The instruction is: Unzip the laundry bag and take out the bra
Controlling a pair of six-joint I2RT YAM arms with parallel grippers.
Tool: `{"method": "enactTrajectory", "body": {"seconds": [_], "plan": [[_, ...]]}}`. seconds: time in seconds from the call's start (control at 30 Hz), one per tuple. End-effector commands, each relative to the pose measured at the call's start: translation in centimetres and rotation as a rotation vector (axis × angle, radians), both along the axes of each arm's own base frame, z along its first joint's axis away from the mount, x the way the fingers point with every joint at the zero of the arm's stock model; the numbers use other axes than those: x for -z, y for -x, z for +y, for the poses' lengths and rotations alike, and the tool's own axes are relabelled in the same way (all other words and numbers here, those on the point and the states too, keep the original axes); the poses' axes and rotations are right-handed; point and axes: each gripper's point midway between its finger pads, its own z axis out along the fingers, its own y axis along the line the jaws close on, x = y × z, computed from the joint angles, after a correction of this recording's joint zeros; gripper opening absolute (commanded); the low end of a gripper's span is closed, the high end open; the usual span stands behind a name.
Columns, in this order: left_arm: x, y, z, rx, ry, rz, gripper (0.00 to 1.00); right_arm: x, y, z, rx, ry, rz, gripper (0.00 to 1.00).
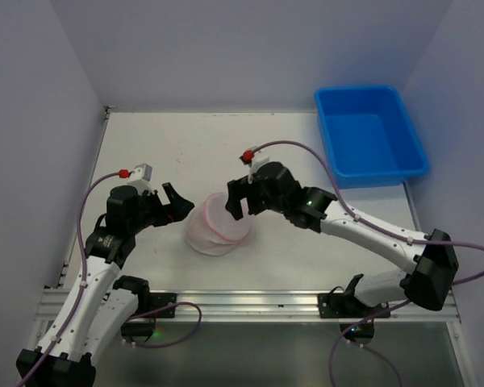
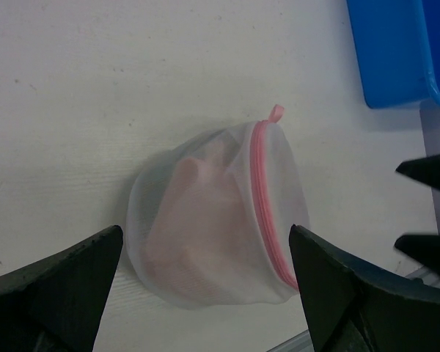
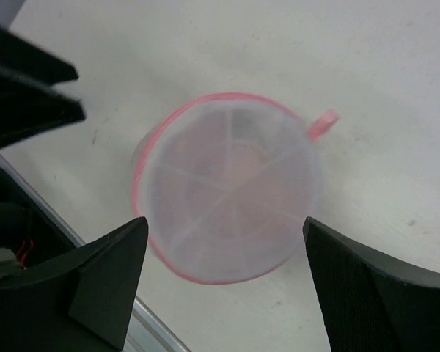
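The laundry bag [image 1: 216,226] is a round white mesh pouch with pink zipper trim [image 2: 267,209], lying on the table between my two grippers. Pale pink fabric, the bra [image 2: 194,213], shows through the mesh. A pink pull tab [image 3: 323,124] sticks out from the rim. My left gripper [image 1: 172,202] stands open just left of the bag, fingers wide and apart from it [image 2: 205,246]. My right gripper [image 1: 239,201] hovers open over the bag's right side; in its wrist view the bag [image 3: 227,187] lies below the spread fingers, untouched [image 3: 226,231].
A blue plastic bin [image 1: 369,133] stands at the back right corner, its edge also in the left wrist view [image 2: 392,44]. A metal rail [image 1: 250,305] runs along the table's near edge. Bare white tabletop [image 1: 185,145] lies behind the bag.
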Motion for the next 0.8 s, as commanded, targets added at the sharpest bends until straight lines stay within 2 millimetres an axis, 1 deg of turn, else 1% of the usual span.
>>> {"method": "enactTrajectory", "body": {"seconds": [0.0, 0.03, 0.07, 0.1, 0.13, 0.17, 0.2, 0.23, 0.27, 0.3, 0.33, 0.37, 0.4, 0.43, 0.47, 0.5, 0.53, 0.6, 0.67, 0.7, 0.73, 0.77], "plan": [[-0.3, 0.9, -1.2, 0.048, 0.070, 0.029, 0.98, -0.7, -3.7, -4.6, 0.059, -0.032, 0.013, 0.88], [-0.4, 0.9, -1.3, 0.053, 0.070, 0.029, 0.98, 0.1, -3.6, -4.3, -0.007, -0.058, 0.054, 0.88], [-0.3, 0.9, -1.2, 0.053, 0.071, 0.030, 0.98, 0.6, -4.1, -4.7, -0.018, -0.069, 0.074, 0.88], [-0.4, 1.0, -1.4, 0.059, 0.075, 0.029, 0.98, 1.1, -5.4, -5.5, -0.006, -0.078, 0.092, 0.88], [-0.4, 1.0, -1.4, 0.060, 0.075, 0.026, 0.98, 1.1, -5.2, -4.9, -0.077, -0.105, 0.113, 0.88], [-0.5, 1.0, -1.4, 0.060, 0.075, 0.025, 0.98, 2.7, -6.1, -5.1, -0.080, -0.093, 0.154, 0.88], [-0.6, 1.1, -1.4, 0.064, 0.077, 0.022, 0.98, 3.2, -6.4, -4.9, -0.105, -0.097, 0.172, 0.88], [-0.5, 1.2, -1.4, 0.068, 0.072, 0.024, 0.98, 3.1, -6.2, -4.0, -0.175, -0.126, 0.189, 0.88], [-0.5, 1.2, -1.4, 0.066, 0.070, 0.025, 0.98, 3.7, -6.7, -4.1, -0.188, -0.138, 0.213, 0.88], [-0.4, 1.3, -1.3, 0.064, 0.067, 0.028, 0.98, 5.4, -6.9, -3.8, -0.206, -0.139, 0.266, 0.88], [-0.3, 1.4, -1.2, 0.064, 0.060, 0.031, 0.98, 5.4, -6.9, -3.2, -0.247, -0.170, 0.283, 0.88], [-0.4, 1.4, -1.1, 0.063, 0.056, 0.030, 0.98, 5.9, -7.2, -3.1, -0.246, -0.178, 0.303, 0.90], [-0.5, 1.5, -1.0, 0.058, 0.050, 0.027, 0.98, 7.3, -7.3, -2.9, -0.250, -0.178, 0.339, 0.91], [-0.5, 1.5, -0.9, 0.057, 0.044, 0.027, 0.98, 7.5, -7.4, -2.3, -0.274, -0.198, 0.334, 0.93], [-0.6, 1.5, -0.8, 0.054, 0.042, 0.022, 0.98, 7.4, -6.7, -1.8, -0.321, -0.234, 0.364, 0.93], [-0.5, 1.6, -0.7, 0.051, 0.034, 0.024, 0.98, 8.0, -6.5, -1.4, -0.342, -0.248, 0.388, 0.93], [-0.5, 1.5, -0.7, 0.049, 0.032, 0.023, 0.98, 7.8, -6.5, -1.0, -0.367, -0.272, 0.385, 0.93], [-0.6, 1.5, -0.6, 0.048, 0.028, 0.020, 0.98, 7.5, -5.6, -0.4, -0.429, -0.319, 0.410, 0.92], [-0.5, 1.5, -0.6, 0.047, 0.028, 0.025, 0.98, 7.3, -5.5, 0.0, -0.456, -0.352, 0.413, 0.86], [-0.4, 1.5, -0.6, 0.047, 0.027, 0.030, 0.98, 7.1, -5.5, 0.1, -0.463, -0.361, 0.416, 0.80], [-0.4, 1.4, -0.6, 0.048, 0.027, 0.026, 0.98, 7.0, -5.4, 0.2, -0.458, -0.365, 0.427, 0.58], [-0.4, 1.3, -0.6, 0.047, 0.028, 0.028, 0.98, 6.7, -5.7, 0.3, -0.461, -0.374, 0.405, 0.47]]}}
